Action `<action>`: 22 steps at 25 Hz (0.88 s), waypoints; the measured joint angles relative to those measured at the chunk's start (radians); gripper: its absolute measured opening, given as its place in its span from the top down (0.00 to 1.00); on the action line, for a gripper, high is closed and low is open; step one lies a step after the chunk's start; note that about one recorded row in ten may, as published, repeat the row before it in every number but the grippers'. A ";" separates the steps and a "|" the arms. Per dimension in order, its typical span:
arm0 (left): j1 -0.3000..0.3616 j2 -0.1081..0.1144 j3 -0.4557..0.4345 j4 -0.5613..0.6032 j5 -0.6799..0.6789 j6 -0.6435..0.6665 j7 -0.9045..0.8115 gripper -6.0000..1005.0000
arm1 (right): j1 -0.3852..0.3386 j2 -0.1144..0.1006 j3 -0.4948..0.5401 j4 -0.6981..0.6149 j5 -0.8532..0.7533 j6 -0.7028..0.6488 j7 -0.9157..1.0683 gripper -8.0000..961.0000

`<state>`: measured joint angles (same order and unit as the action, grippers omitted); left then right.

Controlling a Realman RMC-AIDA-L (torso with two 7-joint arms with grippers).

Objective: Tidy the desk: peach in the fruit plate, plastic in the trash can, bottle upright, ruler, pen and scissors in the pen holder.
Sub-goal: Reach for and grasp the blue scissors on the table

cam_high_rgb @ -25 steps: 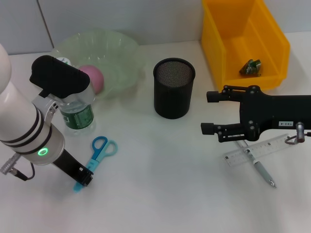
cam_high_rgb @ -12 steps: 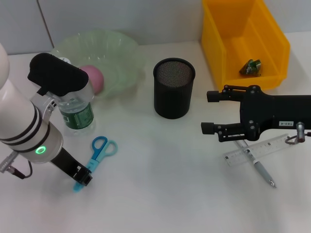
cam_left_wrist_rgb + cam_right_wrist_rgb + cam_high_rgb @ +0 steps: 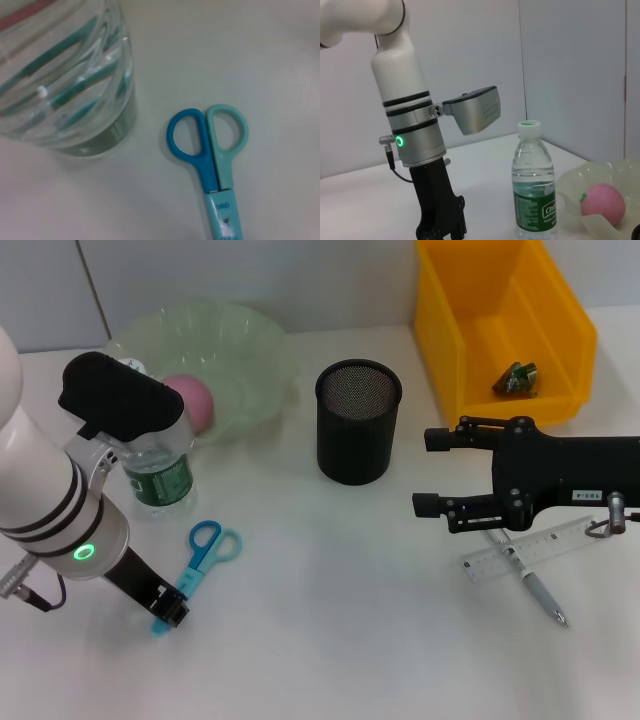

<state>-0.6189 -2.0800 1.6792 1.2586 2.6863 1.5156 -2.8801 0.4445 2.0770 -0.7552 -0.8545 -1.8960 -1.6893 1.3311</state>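
Scissors point(image 3: 200, 562): flat on the white bench point(image 3: 330, 640), blue and teal handles pointing toward the bottle; blade end lies under the left claw.
Left claw point(image 3: 168, 608): down at the bench on the near left, right at the blade end of the scissors; its fingers are partly apart.
Pen point(image 3: 535, 585): lying on the bench at near right, crossing the ruler, tip toward the near edge.
Ruler point(image 3: 525, 552): clear, flat on the bench, partly under the right claw's body.
Right claw point(image 3: 428, 472): hovering above the bench on the right, fingers apart, nothing between them, pointing toward the holder.
Bottle point(image 3: 155, 475): upright, just beyond the scissors handles, beside the plate; white cap and green label show in the right wrist view.
Holder point(image 3: 357, 422): black mesh cup, upright in the middle of the bench.
Peach point(image 3: 192, 400): pink, inside the plate.
Plate point(image 3: 245, 350): pale green bowl at far left.
Bin point(image 3: 460, 330): yellow, at far right, with a green crumpled wrapper point(image 3: 518, 378) inside.
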 joint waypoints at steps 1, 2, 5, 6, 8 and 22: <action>0.000 0.000 0.000 -0.002 0.000 0.000 0.000 0.66 | 0.000 0.000 0.000 0.000 0.000 0.000 0.000 0.14; 0.000 0.000 0.000 -0.002 0.000 0.000 0.000 0.67 | 0.000 0.000 0.000 0.000 0.000 0.000 0.000 0.14; -0.001 0.000 0.001 -0.003 -0.001 0.000 0.000 0.67 | 0.000 0.000 0.000 0.000 0.000 0.000 -0.001 0.14; -0.001 0.000 0.003 -0.004 -0.001 0.000 -0.001 0.67 | 0.000 0.000 0.000 0.000 0.000 0.001 -0.001 0.14; -0.001 0.000 0.005 -0.004 -0.002 0.000 -0.001 0.68 | 0.001 0.000 -0.001 0.000 0.000 0.001 -0.001 0.14; -0.001 0.000 0.010 -0.007 -0.003 0.000 -0.001 0.70 | 0.006 0.001 0.001 0.017 0.000 0.001 -0.007 0.14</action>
<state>-0.6197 -2.0800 1.6890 1.2517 2.6834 1.5156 -2.8809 0.4508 2.0785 -0.7541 -0.8376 -1.8960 -1.6888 1.3243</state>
